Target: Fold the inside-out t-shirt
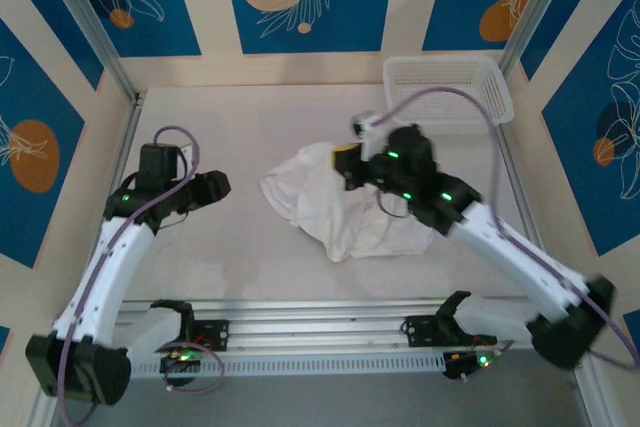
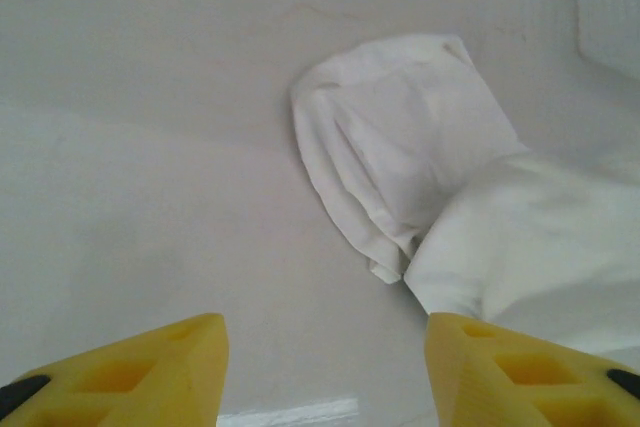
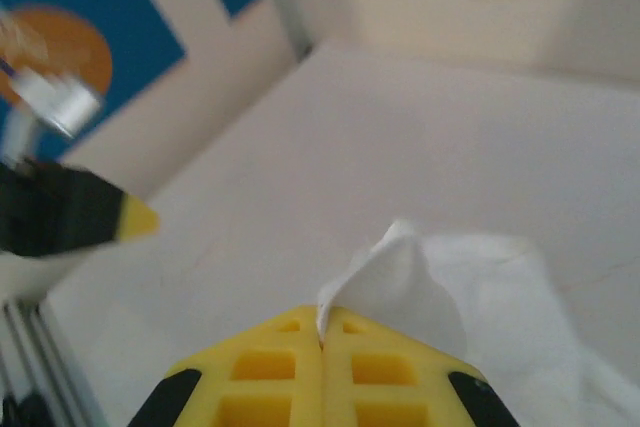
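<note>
Presently we find the right pincer (image 3: 322, 332) nipping a thin peak of t-shirt (image 1: 330, 217), liable to slip; left pincer (image 2: 322, 347) stands wide.

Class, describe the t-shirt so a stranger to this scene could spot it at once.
Look at the pale table. Just right of its centre lies a crumpled white t-shirt, a fold of it pinched in the right gripper. Unlike the white basket at the far right corner, it is soft, wrinkled cloth, not stiff mesh.
</note>
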`<state>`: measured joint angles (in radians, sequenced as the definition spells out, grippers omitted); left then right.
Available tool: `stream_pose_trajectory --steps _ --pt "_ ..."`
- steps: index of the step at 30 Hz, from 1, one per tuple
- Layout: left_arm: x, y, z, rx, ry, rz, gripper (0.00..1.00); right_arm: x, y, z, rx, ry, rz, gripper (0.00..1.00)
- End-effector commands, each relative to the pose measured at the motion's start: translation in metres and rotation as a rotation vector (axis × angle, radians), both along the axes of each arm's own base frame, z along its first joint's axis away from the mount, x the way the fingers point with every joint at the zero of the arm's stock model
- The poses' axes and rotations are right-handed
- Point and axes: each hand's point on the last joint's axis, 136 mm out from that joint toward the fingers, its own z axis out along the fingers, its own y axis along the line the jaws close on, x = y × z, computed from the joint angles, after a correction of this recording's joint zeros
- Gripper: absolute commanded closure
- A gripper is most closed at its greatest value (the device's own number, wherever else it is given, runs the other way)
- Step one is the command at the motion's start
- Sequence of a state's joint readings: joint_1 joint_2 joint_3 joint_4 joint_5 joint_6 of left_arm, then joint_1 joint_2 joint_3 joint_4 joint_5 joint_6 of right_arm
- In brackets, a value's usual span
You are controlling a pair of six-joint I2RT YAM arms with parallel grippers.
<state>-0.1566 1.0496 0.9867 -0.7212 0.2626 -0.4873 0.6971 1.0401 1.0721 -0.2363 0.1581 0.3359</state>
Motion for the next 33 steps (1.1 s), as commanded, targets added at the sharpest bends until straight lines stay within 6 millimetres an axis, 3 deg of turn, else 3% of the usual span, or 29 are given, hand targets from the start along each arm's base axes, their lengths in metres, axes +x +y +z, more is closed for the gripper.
stream_pose_trajectory --steps 1,7,10,14,16,18,22,27,30,33 --pt "0.019 -0.030 0.004 -0.031 -0.025 -0.104 0.45 -0.009 -0.037 -0.015 0.025 0.051 -0.123 1.00" --pt "0.064 -0.063 -0.040 0.127 0.047 -0.178 0.44 -0.031 -0.090 0.000 0.065 0.035 -0.277 1.00" --pt "0.091 -0.079 -0.060 0.206 0.075 -0.218 0.44 -0.038 -0.128 0.012 0.133 0.022 -0.443 1.00" --pt "0.115 -0.096 -0.088 0.272 0.136 -0.243 0.42 -0.064 -0.208 0.035 0.249 -0.050 -0.752 1.00" --pt "0.124 -0.094 -0.098 0.303 0.155 -0.215 0.41 -0.084 -0.247 0.038 0.286 -0.072 -0.901 1.00" --pt "0.131 -0.087 -0.110 0.353 0.180 -0.180 0.40 -0.102 -0.272 0.037 0.303 -0.088 -0.983 1.00" --pt "0.136 -0.091 -0.132 0.367 0.222 -0.192 0.39 -0.111 -0.278 0.030 0.258 -0.063 -0.981 1.00" --pt "0.123 -0.124 -0.163 0.237 0.296 -0.277 0.39 -0.097 -0.252 0.023 0.172 -0.027 -0.874 1.00" --pt "0.108 -0.154 -0.162 0.080 0.305 -0.331 0.39 -0.087 -0.236 0.015 0.115 0.003 -0.826 1.00" --pt "0.102 -0.162 -0.150 0.040 0.268 -0.316 0.39 -0.079 -0.226 0.005 0.054 0.032 -0.796 1.00"
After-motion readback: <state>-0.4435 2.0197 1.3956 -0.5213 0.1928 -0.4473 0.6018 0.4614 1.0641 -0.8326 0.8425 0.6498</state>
